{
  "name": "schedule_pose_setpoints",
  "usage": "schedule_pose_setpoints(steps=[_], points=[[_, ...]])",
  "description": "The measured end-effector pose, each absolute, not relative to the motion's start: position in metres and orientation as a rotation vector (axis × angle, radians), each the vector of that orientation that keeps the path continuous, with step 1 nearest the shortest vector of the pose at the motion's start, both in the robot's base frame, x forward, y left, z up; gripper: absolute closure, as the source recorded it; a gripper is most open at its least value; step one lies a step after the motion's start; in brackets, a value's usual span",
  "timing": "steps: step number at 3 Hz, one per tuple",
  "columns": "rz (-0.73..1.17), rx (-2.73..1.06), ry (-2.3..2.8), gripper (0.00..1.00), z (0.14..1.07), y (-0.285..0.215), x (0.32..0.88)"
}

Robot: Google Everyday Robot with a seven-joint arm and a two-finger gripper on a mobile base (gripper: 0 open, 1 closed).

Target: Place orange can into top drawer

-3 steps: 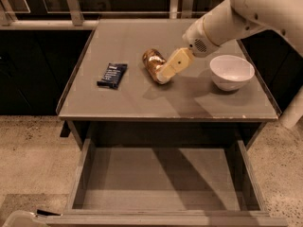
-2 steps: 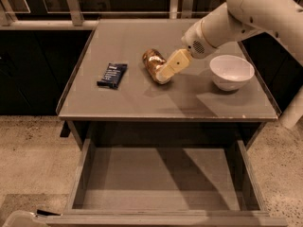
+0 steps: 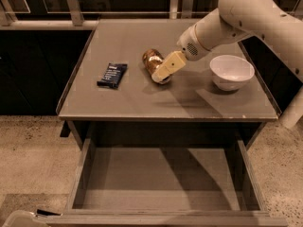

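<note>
Claw (image 3: 163, 70) is touching the orange can (image 3: 151, 59) on my desk (image 3: 123, 103); not clenched; top drawer (image 3: 165, 183) open, well below claw.

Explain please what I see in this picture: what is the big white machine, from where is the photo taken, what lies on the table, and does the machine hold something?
The white machine is a robot arm; its grasping end is called the tool. The picture is from a camera that looks down at the grey table from its front side. On the table are a flat dark blue snack wrapper, a small shiny orange-copper metal can and a white round bowl. The tool is at the can, between the wrapper and the bowl; it does not grip the can. Below the tabletop, a wide shallow grey drawer is pulled open.
</note>
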State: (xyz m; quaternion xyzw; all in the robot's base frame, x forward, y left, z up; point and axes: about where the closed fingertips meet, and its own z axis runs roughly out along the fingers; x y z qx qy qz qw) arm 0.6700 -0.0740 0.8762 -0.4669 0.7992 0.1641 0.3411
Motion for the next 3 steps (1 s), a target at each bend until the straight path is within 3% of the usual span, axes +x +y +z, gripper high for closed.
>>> schedule_pose_setpoints(steps=[3], points=[[0.494,-1.233,2.115,0.0,0.848,-0.05,0.682]])
